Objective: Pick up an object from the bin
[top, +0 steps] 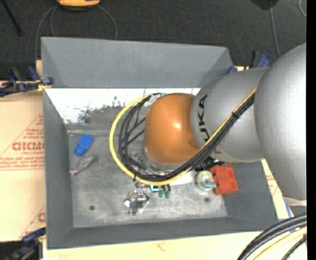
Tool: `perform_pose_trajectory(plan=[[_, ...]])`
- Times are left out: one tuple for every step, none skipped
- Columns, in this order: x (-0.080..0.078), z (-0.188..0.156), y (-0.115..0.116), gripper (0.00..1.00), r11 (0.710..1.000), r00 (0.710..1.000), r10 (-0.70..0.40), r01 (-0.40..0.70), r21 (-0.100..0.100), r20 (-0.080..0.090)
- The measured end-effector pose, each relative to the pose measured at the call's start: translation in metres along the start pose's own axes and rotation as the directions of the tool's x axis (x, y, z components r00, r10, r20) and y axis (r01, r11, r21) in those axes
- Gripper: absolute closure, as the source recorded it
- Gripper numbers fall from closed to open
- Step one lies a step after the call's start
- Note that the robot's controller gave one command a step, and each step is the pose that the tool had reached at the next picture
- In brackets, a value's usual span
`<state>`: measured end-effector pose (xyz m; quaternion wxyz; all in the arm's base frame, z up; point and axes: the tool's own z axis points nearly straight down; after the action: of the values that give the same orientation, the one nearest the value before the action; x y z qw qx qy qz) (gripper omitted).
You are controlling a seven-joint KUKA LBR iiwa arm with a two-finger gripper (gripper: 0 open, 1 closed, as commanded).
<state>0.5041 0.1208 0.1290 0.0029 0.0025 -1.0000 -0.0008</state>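
My gripper (146, 187) pokes out below the arm's orange cover, low over the front middle of the bin floor. Directly under it lies a small shiny metal piece (136, 202), touching or almost touching it; I cannot tell which. A small green bit (163, 191) sits just to the right of it. Further right, a clear round thing with a greenish tint (204, 181) rests against a red block (225, 179).
At the left of the bin a blue block (84, 144) lies above a flat grey-purple scrap (83, 165). The arm and its cables cover the middle and right of the bin. Bare floor shows at the front left.
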Motion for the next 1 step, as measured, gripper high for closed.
perform_pose_trajectory(plan=[[-0.0321, 0.0479, -0.0694, 0.00, 0.991, 0.991, -0.134, 0.134, 0.006, 0.004]])
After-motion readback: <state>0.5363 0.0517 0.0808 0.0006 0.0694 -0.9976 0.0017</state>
